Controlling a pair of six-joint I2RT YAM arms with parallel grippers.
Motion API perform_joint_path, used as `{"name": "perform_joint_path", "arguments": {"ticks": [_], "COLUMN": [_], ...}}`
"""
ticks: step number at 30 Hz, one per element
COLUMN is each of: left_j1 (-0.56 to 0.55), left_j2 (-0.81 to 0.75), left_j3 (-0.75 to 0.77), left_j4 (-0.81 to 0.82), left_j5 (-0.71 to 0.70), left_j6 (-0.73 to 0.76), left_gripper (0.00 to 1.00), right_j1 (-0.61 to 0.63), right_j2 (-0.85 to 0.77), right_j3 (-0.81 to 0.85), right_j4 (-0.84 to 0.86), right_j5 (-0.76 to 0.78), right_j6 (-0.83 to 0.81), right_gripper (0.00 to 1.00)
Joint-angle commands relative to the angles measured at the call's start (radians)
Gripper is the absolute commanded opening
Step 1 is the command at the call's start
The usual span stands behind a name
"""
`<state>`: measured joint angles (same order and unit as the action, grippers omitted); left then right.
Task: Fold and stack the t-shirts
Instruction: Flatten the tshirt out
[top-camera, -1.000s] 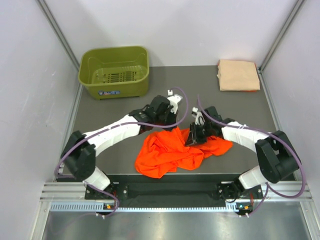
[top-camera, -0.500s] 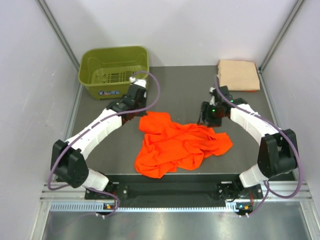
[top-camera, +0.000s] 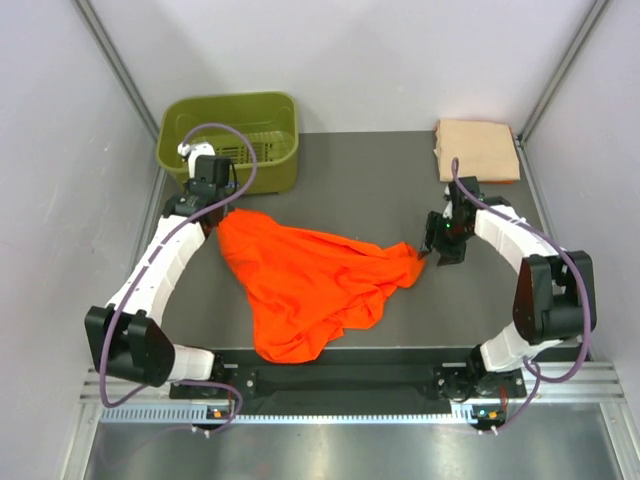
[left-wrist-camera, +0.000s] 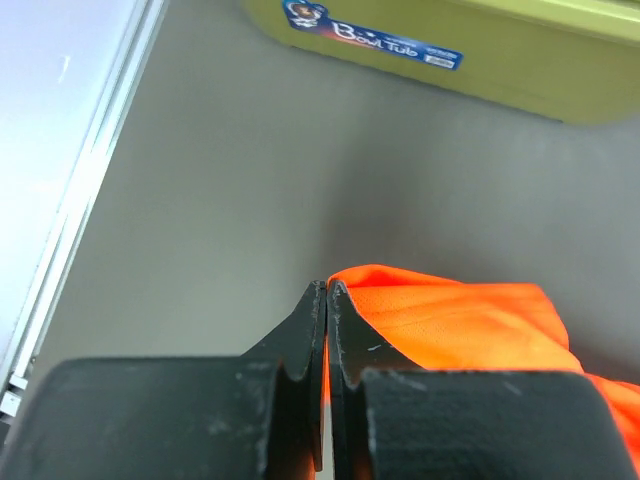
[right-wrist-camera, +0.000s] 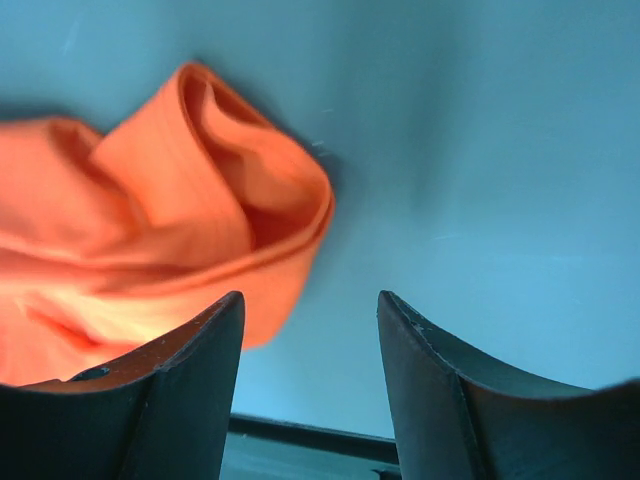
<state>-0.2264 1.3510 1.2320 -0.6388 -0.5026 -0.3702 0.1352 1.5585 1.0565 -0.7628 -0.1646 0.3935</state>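
The bright orange t-shirt (top-camera: 310, 275) lies stretched and rumpled across the table's middle. My left gripper (top-camera: 217, 212) is shut on its left corner, near the basket; the left wrist view shows the jaws pinched on orange cloth (left-wrist-camera: 450, 320). My right gripper (top-camera: 433, 252) is open and empty just right of the shirt's right tip, which shows bunched in the right wrist view (right-wrist-camera: 200, 220). The pale peach-tan t-shirt (top-camera: 477, 150) lies folded flat at the back right corner.
The olive-green basket (top-camera: 230, 140) stands at the back left, right behind my left gripper; its wall shows in the left wrist view (left-wrist-camera: 480, 50). Grey walls and metal rails close in the table on the left, right and back.
My left gripper has pulled the shirt's corner back and to the left toward the basket, stretching the shirt out. My right gripper moved right, let go of the cloth and opened.
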Motion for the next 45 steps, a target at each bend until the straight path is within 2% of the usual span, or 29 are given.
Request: {"name": "perform_joint_path", "arguments": {"ticks": [1, 4, 5, 6, 8, 10, 14, 16, 21, 26, 31, 32, 34, 35, 36, 37, 40, 45], "left_j1": [0.027, 0.027, 0.027, 0.027, 0.027, 0.027, 0.027, 0.027, 0.027, 0.027, 0.027, 0.027, 0.027, 0.027, 0.027, 0.027, 0.027, 0.027], "left_j2": [0.017, 0.051, 0.054, 0.059, 0.068, 0.08, 0.083, 0.073, 0.062, 0.037, 0.008, 0.001, -0.015, -0.021, -0.026, -0.035, -0.053, -0.081], "left_j3": [0.049, 0.044, 0.032, 0.026, 0.014, 0.012, 0.015, 0.011, 0.001, -0.014, -0.037, -0.04, -0.048, -0.054, -0.058, -0.062, -0.06, -0.034], "left_j4": [0.045, 0.079, 0.09, 0.097, 0.105, 0.11, 0.1, 0.1, 0.09, 0.088, 0.083, 0.079, 0.077, 0.077, 0.071, 0.068, 0.056, 0.008], "left_j5": [0.039, 0.165, 0.188, 0.206, 0.251, 0.266, 0.263, 0.257, 0.266, 0.271, 0.282, 0.285, 0.285, 0.285, 0.283, 0.282, 0.256, 0.158], "left_j6": [0.066, 0.06, 0.05, 0.042, 0.03, 0.027, 0.022, 0.017, 0.01, 0.005, 0.002, 0.002, 0.001, 0.001, 0.001, 0.001, 0.001, -0.016], "left_gripper": [0.0, 0.0, 0.0, 0.0, 0.0, 0.0, 0.0, 0.0, 0.0, 0.0, 0.0, 0.0, 0.0, 0.0, 0.0, 0.0, 0.0, 0.0], "right_j1": [0.003, 0.023, 0.052, 0.073, 0.147, 0.2, 0.358, 0.405, 0.532, 0.621, 0.67, 0.681, 0.682, 0.682, 0.682, 0.681, 0.663, 0.618], "right_j2": [0.014, 0.024, 0.029, 0.035, 0.083, 0.15, 0.244, 0.267, 0.313, 0.275, 0.307, 0.316, 0.34, 0.344, 0.344, 0.327, 0.258, 0.174], "right_j3": [0.028, 0.036, 0.052, 0.095, 0.184, 0.241, 0.391, 0.41, 0.458, 0.35, 0.323, 0.321, 0.321, 0.318, 0.323, 0.329, 0.431, 0.689], "right_j4": [0.043, 0.083, 0.082, 0.077, 0.036, -0.016, -0.095, -0.098, -0.13, -0.078, -0.03, -0.03, -0.033, -0.033, -0.035, -0.038, -0.05, -0.104], "right_j5": [-0.14, -0.217, -0.223, -0.228, -0.208, -0.132, 0.022, 0.091, 0.059, -0.019, -0.043, -0.018, -0.001, 0.052, 0.083, 0.112, 0.197, 0.22], "right_j6": [-0.047, -0.077, -0.102, -0.114, -0.155, -0.176, -0.223, -0.238, -0.275, -0.306, -0.305, -0.294, -0.274, -0.265, -0.257, -0.245, -0.216, -0.179], "right_gripper": [0.57, 0.65, 0.76, 0.82, 0.85, 0.84, 0.69, 0.69, 0.68, 0.68, 0.66, 0.64, 0.53, 0.41, 0.34, 0.18, 0.0, 0.0]}}
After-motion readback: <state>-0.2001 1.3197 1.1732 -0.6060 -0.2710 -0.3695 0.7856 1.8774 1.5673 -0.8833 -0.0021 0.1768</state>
